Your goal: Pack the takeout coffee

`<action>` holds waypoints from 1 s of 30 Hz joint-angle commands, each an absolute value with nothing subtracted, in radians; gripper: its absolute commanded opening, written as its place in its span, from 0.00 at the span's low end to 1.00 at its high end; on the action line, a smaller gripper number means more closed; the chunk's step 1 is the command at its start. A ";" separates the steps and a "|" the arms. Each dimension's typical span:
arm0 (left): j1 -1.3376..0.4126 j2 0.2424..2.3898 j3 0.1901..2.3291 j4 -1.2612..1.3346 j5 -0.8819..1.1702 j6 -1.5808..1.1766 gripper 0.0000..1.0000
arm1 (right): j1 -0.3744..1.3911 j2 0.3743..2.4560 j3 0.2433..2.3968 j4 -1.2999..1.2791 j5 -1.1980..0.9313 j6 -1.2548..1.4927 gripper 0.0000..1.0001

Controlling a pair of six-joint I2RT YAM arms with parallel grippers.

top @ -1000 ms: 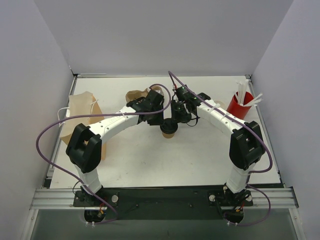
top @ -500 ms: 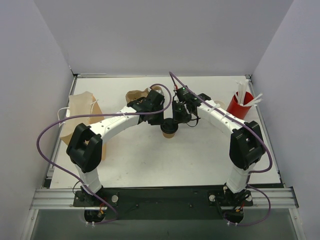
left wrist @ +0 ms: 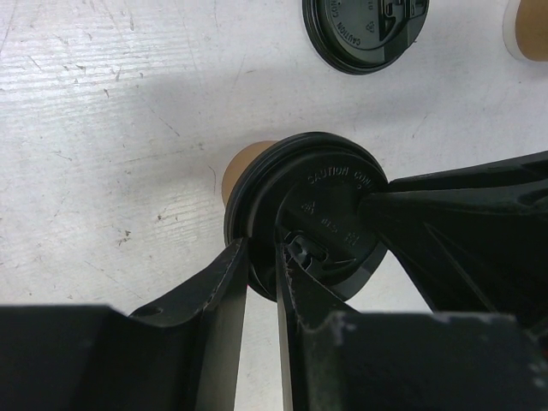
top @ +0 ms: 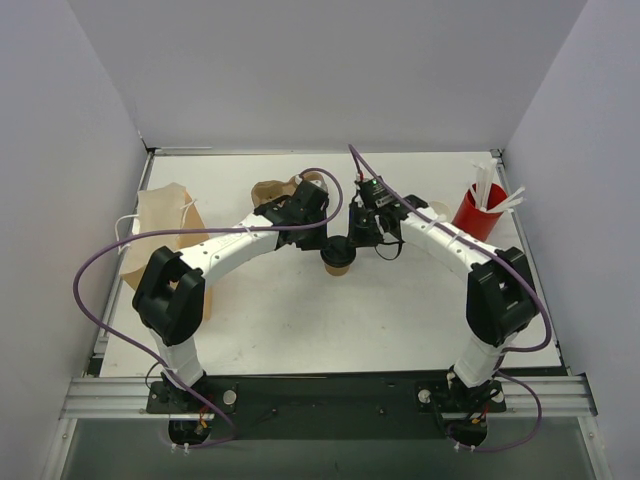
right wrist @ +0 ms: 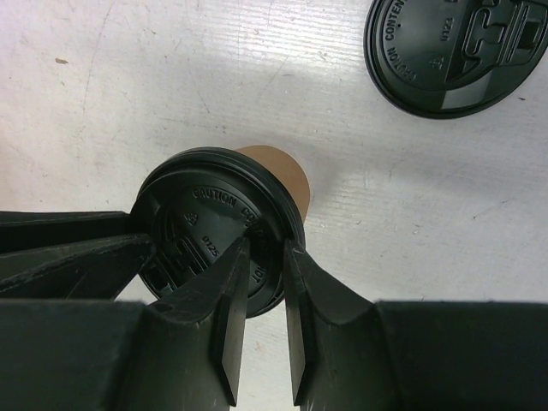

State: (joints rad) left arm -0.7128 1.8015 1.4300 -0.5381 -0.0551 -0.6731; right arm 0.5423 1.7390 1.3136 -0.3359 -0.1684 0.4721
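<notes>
The takeout coffee [top: 338,258] is a small brown paper cup with a black lid, standing mid-table between both arms. In the left wrist view my left gripper [left wrist: 263,248] is shut on the near rim of the lid [left wrist: 330,201], with the cup's brown side [left wrist: 244,167] showing beyond. In the right wrist view my right gripper [right wrist: 265,248] is shut on the opposite rim of the same lid [right wrist: 201,214]. From above, the left gripper [top: 322,242] and the right gripper [top: 354,240] meet over the cup.
A loose black lid [left wrist: 364,30] lies just beyond the cup, also in the right wrist view [right wrist: 454,51]. A pale cup [left wrist: 527,30] is near it. A paper bag [top: 160,235] lies at left, a brown moulded cup carrier behind, and a red cup with straws [top: 478,208] at right.
The right arm's wrist and forearm have shifted slightly to the right. The cup and the left arm have stayed in place.
</notes>
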 commanded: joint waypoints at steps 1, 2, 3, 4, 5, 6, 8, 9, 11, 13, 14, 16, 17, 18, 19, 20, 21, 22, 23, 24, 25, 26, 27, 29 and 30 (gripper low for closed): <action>-0.727 1.841 1.382 -0.508 -0.074 -0.683 0.28 | 0.555 1.766 1.221 -0.350 -0.207 0.523 0.17; -0.729 1.842 1.376 -0.505 -0.075 -0.683 0.29 | 0.554 1.764 1.210 -0.345 -0.209 0.535 0.17; -0.729 1.844 1.371 -0.503 -0.075 -0.684 0.29 | 0.555 1.763 1.194 -0.342 -0.207 0.541 0.16; -0.729 1.844 1.368 -0.499 -0.075 -0.684 0.28 | 0.555 1.760 1.184 -0.334 -0.207 0.546 0.16; -0.729 1.844 1.367 -0.497 -0.075 -0.686 0.28 | 0.554 1.758 1.178 -0.333 -0.206 0.554 0.16; -0.730 1.842 1.361 -0.497 -0.075 -0.686 0.28 | 0.557 1.756 1.171 -0.333 -0.203 0.557 0.16; -0.730 1.838 1.364 -0.494 -0.077 -0.687 0.28 | 0.557 1.749 1.172 -0.334 -0.201 0.561 0.16; -0.730 1.833 1.368 -0.495 -0.077 -0.681 0.28 | 0.557 1.744 1.178 -0.337 -0.196 0.561 0.16; -0.730 1.830 1.397 -0.509 -0.084 -0.673 0.29 | 0.557 1.741 1.207 -0.356 -0.189 0.555 0.16; -0.729 1.829 1.443 -0.534 -0.087 -0.655 0.29 | 0.557 1.749 1.254 -0.382 -0.173 0.548 0.17; -0.729 1.830 1.457 -0.541 -0.089 -0.647 0.31 | 0.557 1.752 1.270 -0.391 -0.170 0.543 0.18; -0.727 1.832 1.502 -0.561 -0.092 -0.627 0.33 | 0.555 1.759 1.305 -0.416 -0.155 0.532 0.20; -0.724 1.832 1.517 -0.569 -0.094 -0.623 0.34 | 0.554 1.763 1.334 -0.423 -0.149 0.531 0.22; -0.721 1.830 1.526 -0.575 -0.092 -0.612 0.36 | 0.554 1.763 1.351 -0.439 -0.141 0.526 0.24; -0.718 1.829 1.534 -0.583 -0.091 -0.608 0.38 | 0.555 1.764 1.367 -0.446 -0.127 0.519 0.26; -0.715 1.827 1.548 -0.586 -0.091 -0.604 0.39 | 0.555 1.764 1.399 -0.454 -0.120 0.514 0.30; -0.712 1.821 1.552 -0.587 -0.084 -0.600 0.42 | 0.555 1.766 1.416 -0.474 -0.114 0.509 0.32; -0.707 1.816 1.557 -0.591 -0.081 -0.595 0.43 | 0.554 1.767 1.430 -0.482 -0.106 0.505 0.34; -0.701 1.813 1.563 -0.592 -0.078 -0.594 0.45 | 0.555 1.769 1.459 -0.491 -0.097 0.497 0.37; -0.698 1.803 1.565 -0.595 -0.075 -0.588 0.46 | 0.554 1.767 1.469 -0.502 -0.092 0.494 0.38; -0.695 1.795 1.565 -0.592 -0.071 -0.586 0.49 | 0.554 1.767 1.480 -0.508 -0.089 0.492 0.38; -0.690 1.789 1.563 -0.591 -0.071 -0.584 0.49 | 0.554 1.766 1.488 -0.511 -0.086 0.489 0.39; -0.686 1.772 1.559 -0.592 -0.071 -0.581 0.49 | 0.554 1.766 1.503 -0.520 -0.086 0.488 0.40; -0.667 1.752 1.549 -0.598 -0.069 -0.581 0.50 | 0.557 1.763 1.509 -0.526 -0.086 0.489 0.41; -0.660 1.723 1.531 -0.598 -0.072 -0.584 0.50 | 0.561 1.763 1.509 -0.526 -0.087 0.486 0.41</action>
State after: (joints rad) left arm -0.6937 1.8194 1.5139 -0.5892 -0.0742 -0.6018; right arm 0.5510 1.7729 1.4670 -0.4633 -0.1196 0.5034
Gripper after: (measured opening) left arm 0.497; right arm 0.403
